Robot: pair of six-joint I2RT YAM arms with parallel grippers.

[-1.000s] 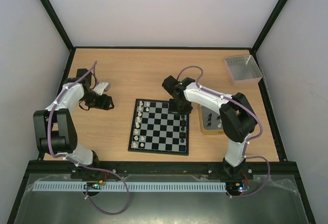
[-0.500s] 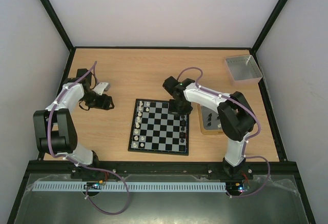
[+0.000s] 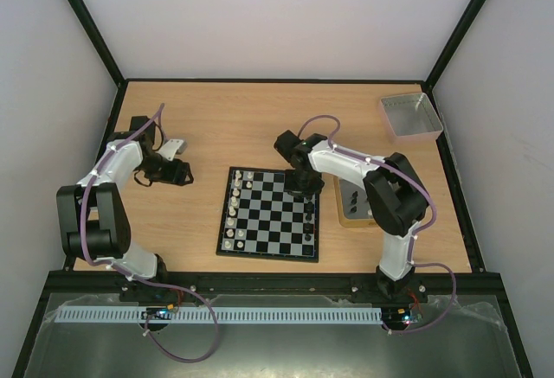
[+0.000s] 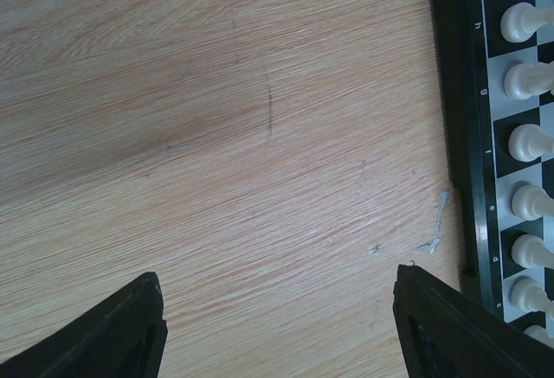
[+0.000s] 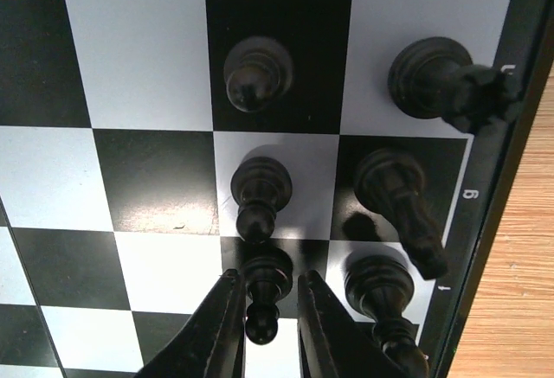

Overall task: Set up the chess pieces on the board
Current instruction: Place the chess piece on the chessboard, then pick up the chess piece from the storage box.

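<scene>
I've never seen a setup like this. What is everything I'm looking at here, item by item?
table: one, light wood, under everything.
board: one, black and pale checks, centre of the table.
white chess pieces: many, too small to count, along the board's left edge.
black chess pieces: several, along the board's right edge.
tin: one, grey with a tan rim, just right of the board, a few dark pieces in it.
tray: one, silvery grey, far right corner.
left hand: one, black, fingers wide apart over bare table beside the board.
right hand: one, black, fingers close on either side of a black pawn.
</scene>
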